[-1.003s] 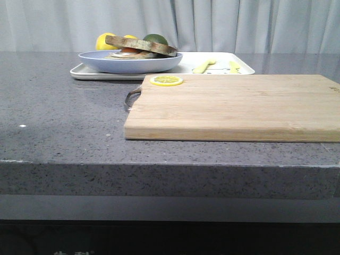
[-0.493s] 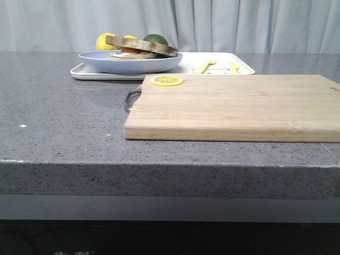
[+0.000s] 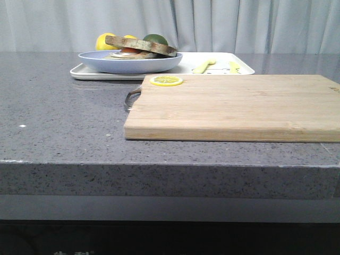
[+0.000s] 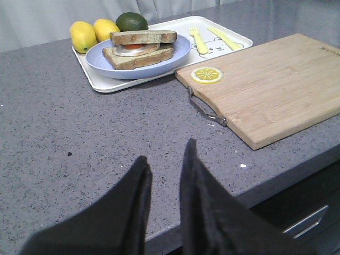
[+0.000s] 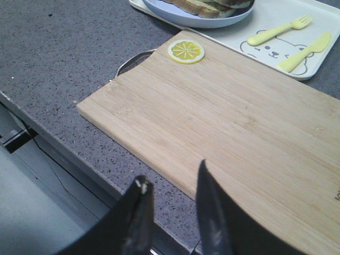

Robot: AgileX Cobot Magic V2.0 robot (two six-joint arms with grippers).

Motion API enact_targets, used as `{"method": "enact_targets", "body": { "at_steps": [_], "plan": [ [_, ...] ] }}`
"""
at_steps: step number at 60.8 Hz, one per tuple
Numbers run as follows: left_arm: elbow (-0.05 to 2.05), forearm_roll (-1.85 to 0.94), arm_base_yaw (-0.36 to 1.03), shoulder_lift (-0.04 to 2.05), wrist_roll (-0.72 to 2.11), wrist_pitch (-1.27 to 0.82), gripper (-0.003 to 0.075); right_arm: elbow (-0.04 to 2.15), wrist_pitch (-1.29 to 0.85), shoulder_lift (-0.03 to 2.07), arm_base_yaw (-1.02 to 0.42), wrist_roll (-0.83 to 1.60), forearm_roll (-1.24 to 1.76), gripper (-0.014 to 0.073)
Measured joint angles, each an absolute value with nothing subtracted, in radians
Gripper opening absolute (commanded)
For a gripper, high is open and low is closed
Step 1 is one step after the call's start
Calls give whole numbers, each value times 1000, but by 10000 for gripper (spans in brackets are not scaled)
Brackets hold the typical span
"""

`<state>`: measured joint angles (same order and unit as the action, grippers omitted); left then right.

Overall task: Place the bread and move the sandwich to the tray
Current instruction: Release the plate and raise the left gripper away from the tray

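The sandwich lies in a light blue plate that stands on the white tray at the back left. The bread rests as the top slice over the fried egg and the lower slice. My left gripper is open and empty, low over the counter near its front edge, well short of the tray. My right gripper is open and empty at the counter's front edge, by the near side of the cutting board. Neither gripper shows in the front view.
A wooden cutting board with a metal handle lies at the front right, with a lemon slice on its far left corner. Two lemons, a lime, and a yellow fork and knife sit on the tray.
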<state>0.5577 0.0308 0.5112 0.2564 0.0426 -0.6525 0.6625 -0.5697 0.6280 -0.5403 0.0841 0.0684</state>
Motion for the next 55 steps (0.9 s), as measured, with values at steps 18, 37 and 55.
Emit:
{"method": "enact_targets", "body": {
  "at_steps": [18, 37, 55],
  "plan": [
    [558, 31, 511, 256, 43, -653, -18, 663, -573, 628, -540, 84, 68, -68],
    [558, 31, 511, 256, 43, -653, -18, 663, -576, 628, -540, 84, 68, -68],
    [504, 31, 453, 200, 43, -621, -18, 663, -578, 628, -540, 84, 68, -68]
  ]
}}
